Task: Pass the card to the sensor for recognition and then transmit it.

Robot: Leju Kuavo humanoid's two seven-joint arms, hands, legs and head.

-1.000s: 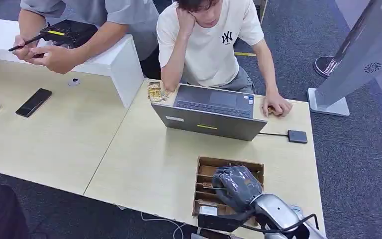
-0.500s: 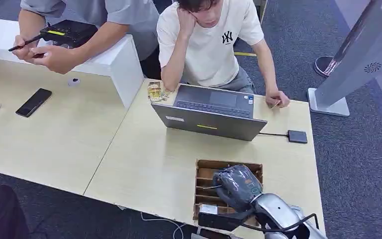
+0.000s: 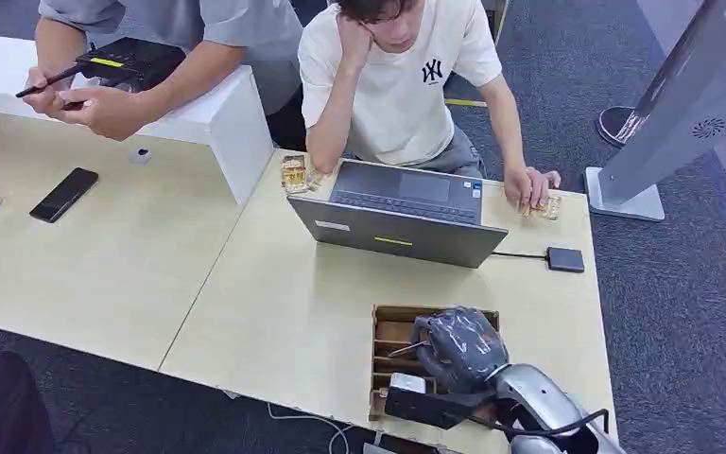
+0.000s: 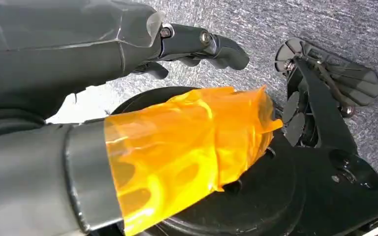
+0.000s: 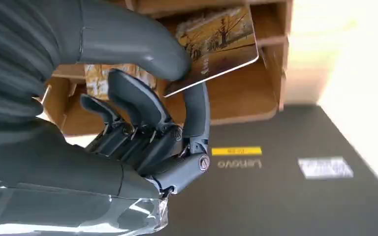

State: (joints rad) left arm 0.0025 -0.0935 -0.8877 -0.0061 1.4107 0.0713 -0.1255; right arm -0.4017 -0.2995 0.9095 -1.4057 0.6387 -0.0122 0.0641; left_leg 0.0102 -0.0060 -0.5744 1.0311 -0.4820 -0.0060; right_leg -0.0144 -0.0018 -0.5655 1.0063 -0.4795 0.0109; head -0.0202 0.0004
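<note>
A picture-printed card (image 5: 216, 44) is pinched between the thumb and a finger of my right hand (image 5: 128, 123), just above the slots of a brown wooden card rack (image 5: 236, 103). In the head view my right hand (image 3: 458, 348) hovers over the rack (image 3: 389, 331) at the table's near edge. The sensor (image 3: 564, 259), a small black square box on a cable, lies on the table right of the laptop, beyond the rack. My left hand (image 4: 103, 64) hangs over the carpet, its fingers apart and holding nothing; orange film wraps its thumb.
An open grey laptop (image 3: 399, 218) stands between the rack and a seated person, whose hand (image 3: 529, 186) rests near the table's far right corner on a small golden item. A second person leans over a white counter (image 3: 217, 113). A phone (image 3: 63, 194) lies far left.
My right hand has shifted slightly over the rack, the card in its pinch. The seated person's hand has moved a small golden item about at the table's far right corner.
</note>
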